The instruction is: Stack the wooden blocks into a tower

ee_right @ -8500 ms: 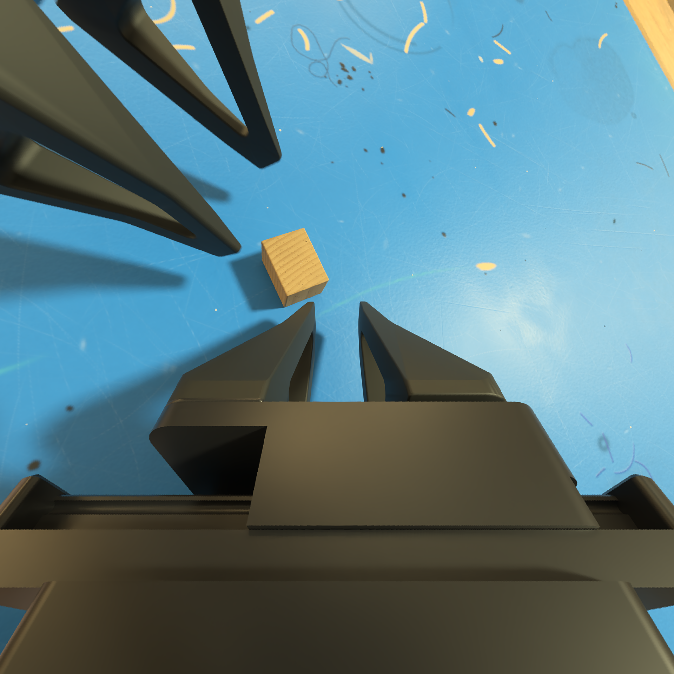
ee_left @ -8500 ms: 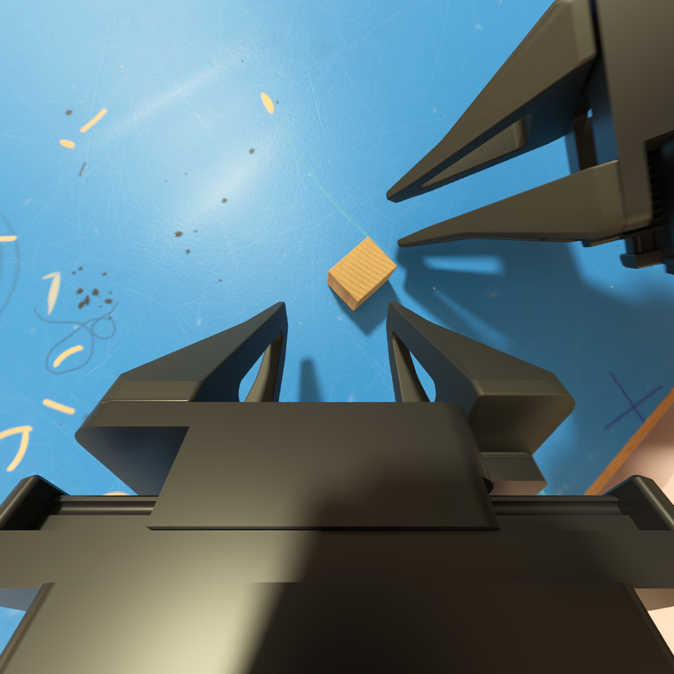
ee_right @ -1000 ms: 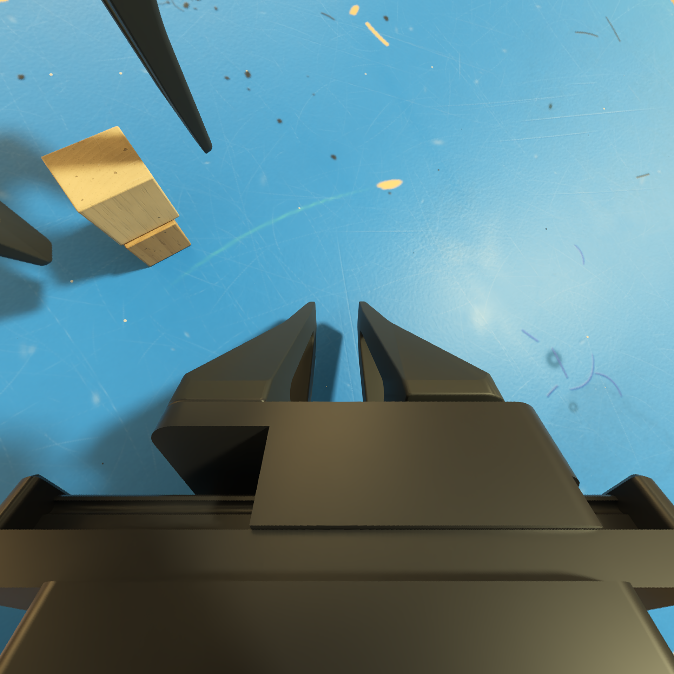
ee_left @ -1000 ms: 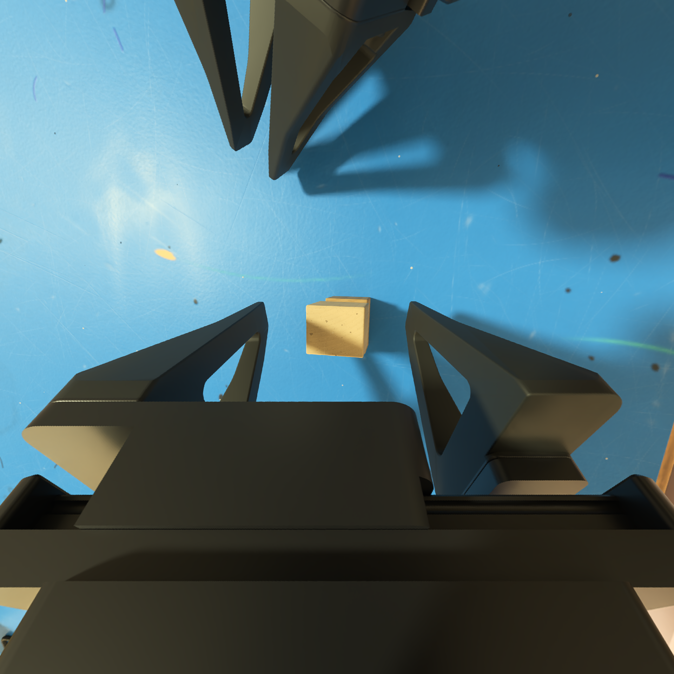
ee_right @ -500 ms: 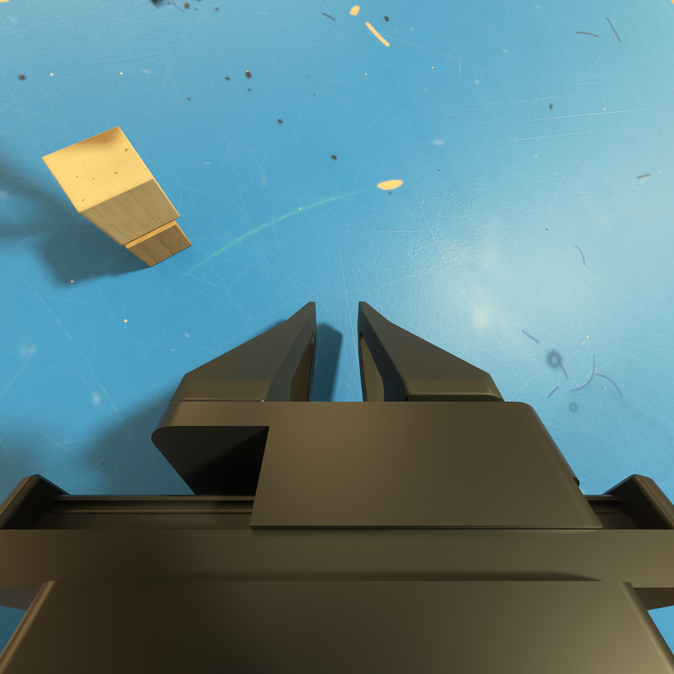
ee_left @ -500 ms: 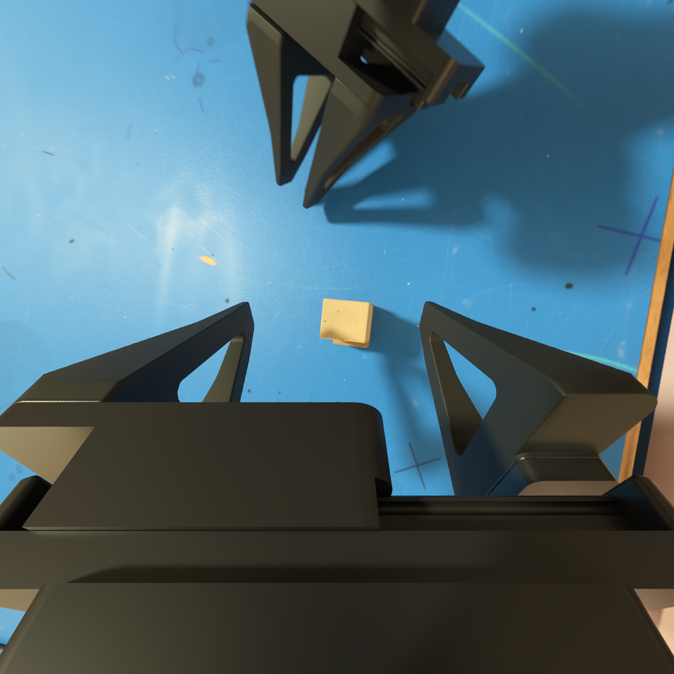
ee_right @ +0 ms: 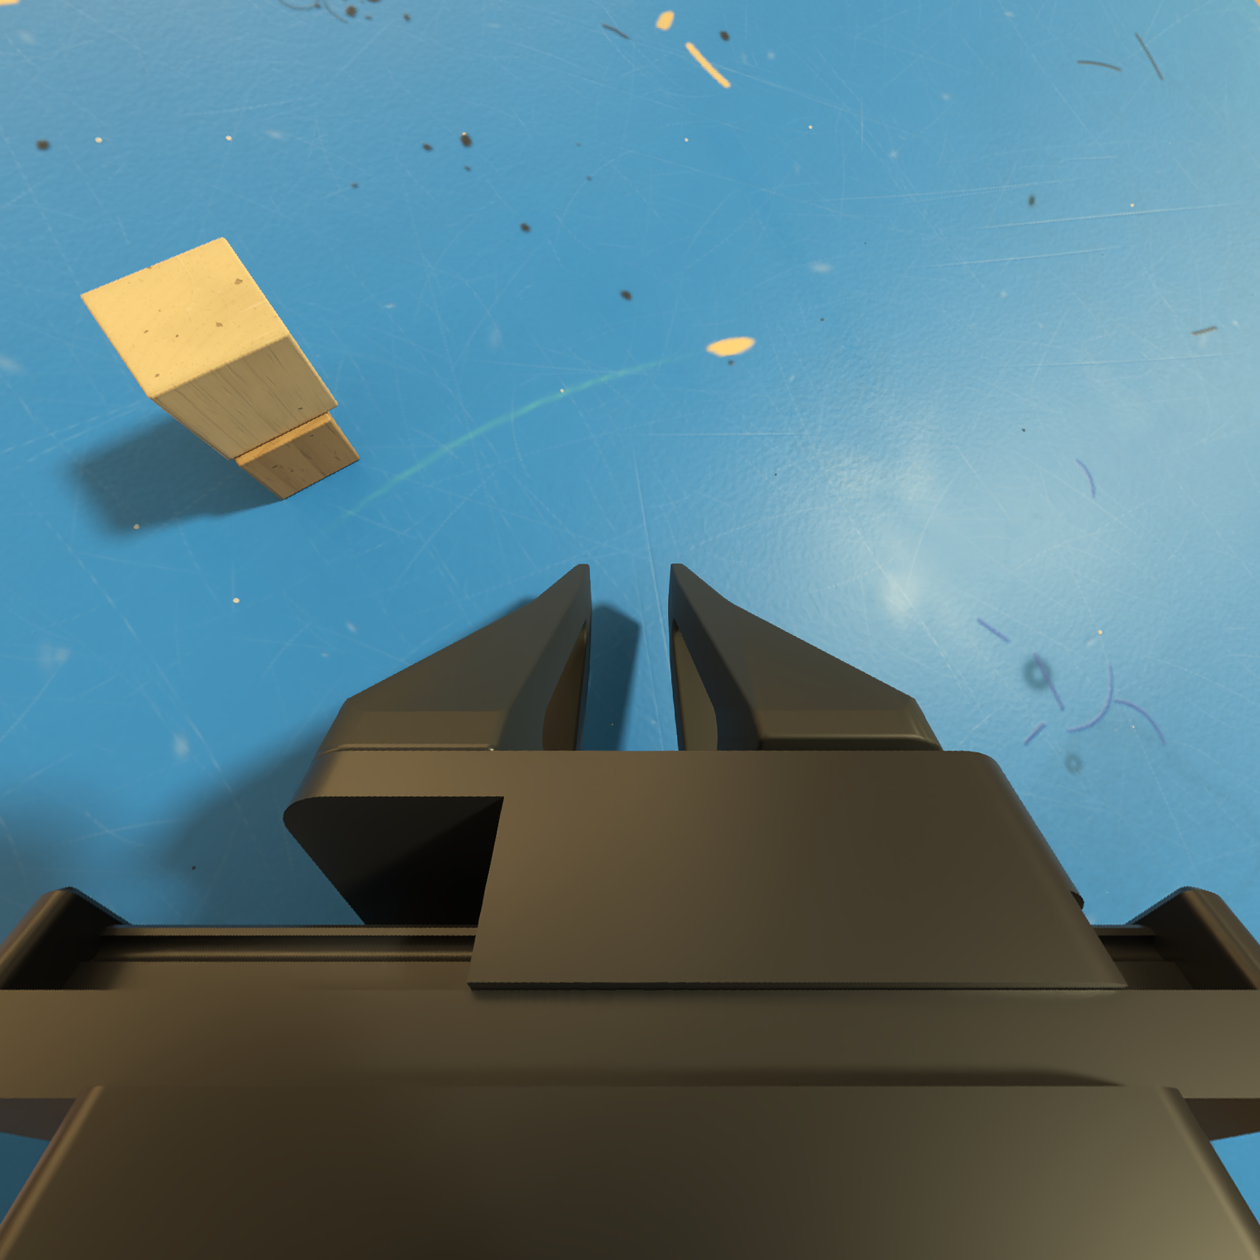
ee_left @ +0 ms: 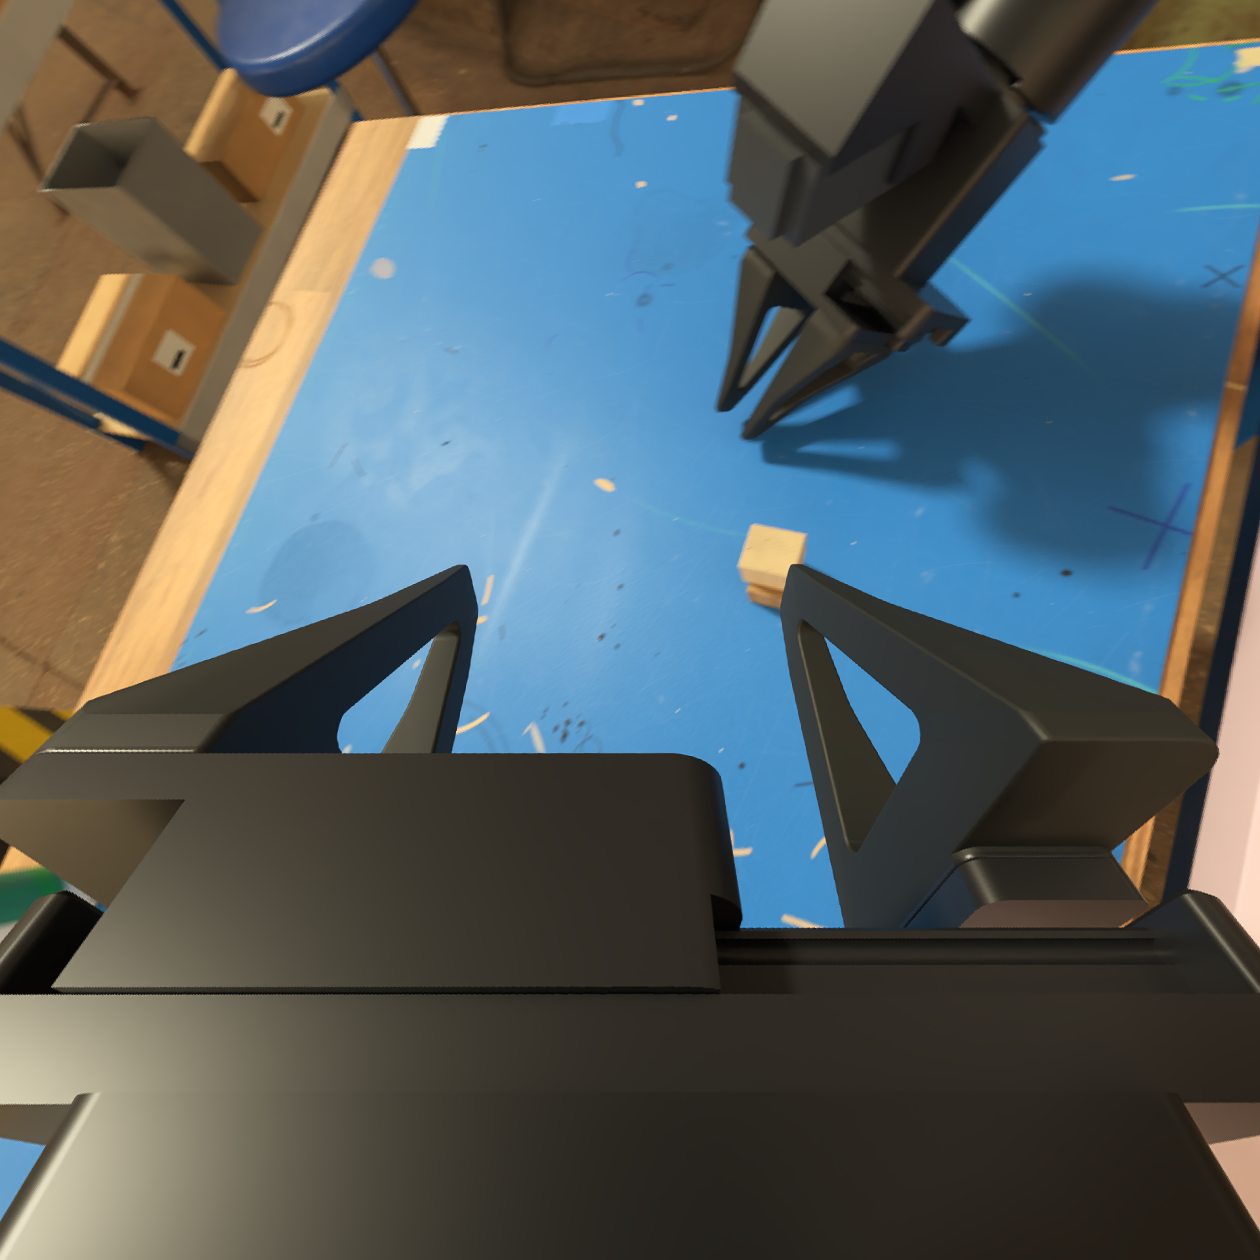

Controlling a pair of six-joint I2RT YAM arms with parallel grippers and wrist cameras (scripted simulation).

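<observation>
Two wooden blocks stand stacked on the blue table top. The pale upper block sits on the lower block, slightly offset. My left gripper is open and empty, high above the table, with the stack just beyond its right fingertip. In the right wrist view the upper block and the lower block are at the upper left, apart from my right gripper, which is slightly open and empty close over the table. The right gripper also shows in the left wrist view, beyond the stack.
The table's wooden border runs along the left and another border along the right. Off the table at the left are cardboard boxes, a grey open box and a blue seat. Paint flecks mark the table.
My left gripper has risen and drawn back from the stack, open and empty, so the blocks look smaller. The right gripper and the stack have stayed where they were.
</observation>
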